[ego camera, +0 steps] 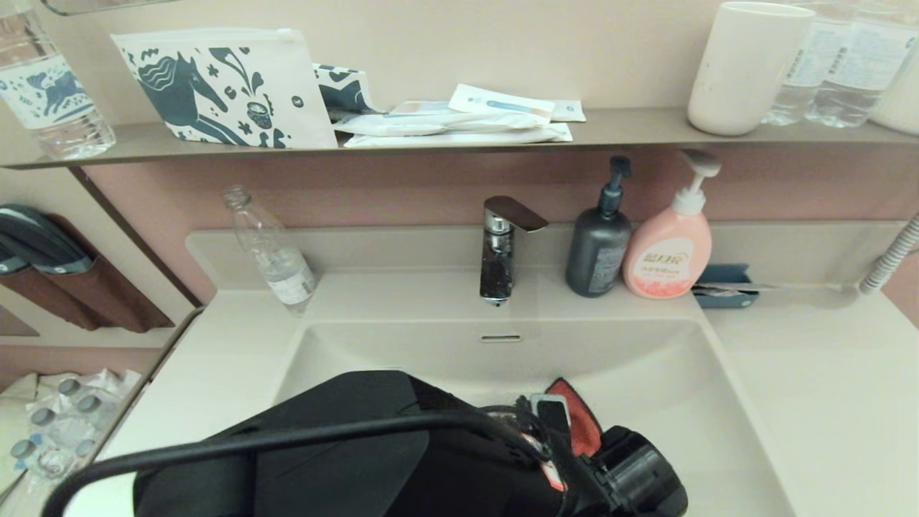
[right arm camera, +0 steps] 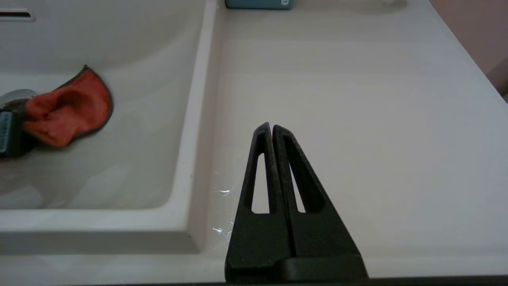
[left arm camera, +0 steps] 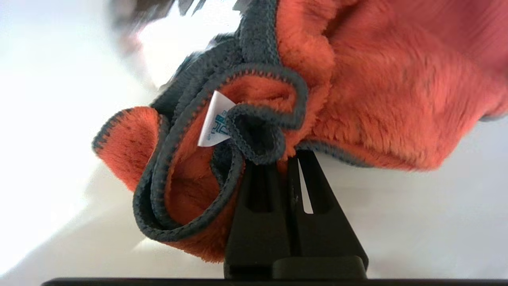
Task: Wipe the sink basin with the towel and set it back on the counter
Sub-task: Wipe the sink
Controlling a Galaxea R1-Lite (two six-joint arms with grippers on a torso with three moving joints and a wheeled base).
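Towel (left arm camera: 381,79): orange-red cloth with dark grey edging, bunched and folded over itself, white label showing. Located down inside the sink basin (ego camera: 668,373), near the middle of its floor; from the right wrist view one end fans out flat on the basin floor (right arm camera: 67,107). Judged to be held low so that the cloth drags on the basin for wiping.

Left gripper (left arm camera: 291,159): reaches into the basin from the robot's left. Fingers (left arm camera: 258,198) pressed together with only a thin sliver between them, clamping a fold of the towel at their tips.

Right gripper (right arm camera: 272,129): parked above the surface (right arm camera: 357,99) to the right of the basin, clear of the work. Fingers closed against each other, holding nothing.

Task state, judged: wiping in hand; return of towel to the surface not yet done.
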